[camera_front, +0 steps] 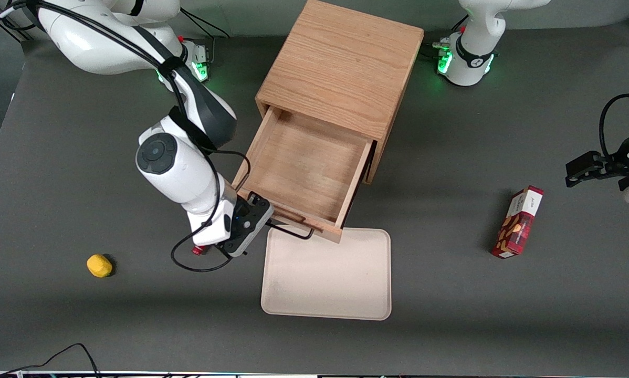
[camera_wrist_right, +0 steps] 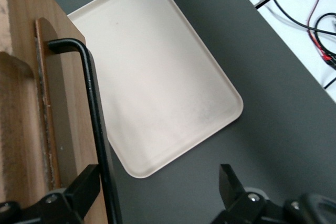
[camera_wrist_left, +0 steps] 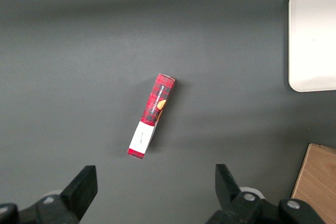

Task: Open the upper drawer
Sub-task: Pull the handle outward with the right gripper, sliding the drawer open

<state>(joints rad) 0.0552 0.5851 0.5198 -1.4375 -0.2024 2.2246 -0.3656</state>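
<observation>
The upper drawer [camera_front: 304,168] stands pulled far out of the oak cabinet [camera_front: 341,68], its inside bare. Its thin black wire handle [camera_front: 293,231] runs along the drawer front, above the edge of the tray. My right gripper [camera_front: 262,220] is at the handle's end toward the working arm's side, level with the drawer front. In the right wrist view the gripper [camera_wrist_right: 157,182] is open wide. The handle bar [camera_wrist_right: 94,108] passes between the fingers, close beside the one next to the drawer front [camera_wrist_right: 63,103]. The bottom drawer is hidden.
A cream tray [camera_front: 327,278] lies on the table in front of the drawer, also in the right wrist view [camera_wrist_right: 157,77]. A yellow object [camera_front: 99,265] lies toward the working arm's end. A red box [camera_front: 519,223] lies toward the parked arm's end.
</observation>
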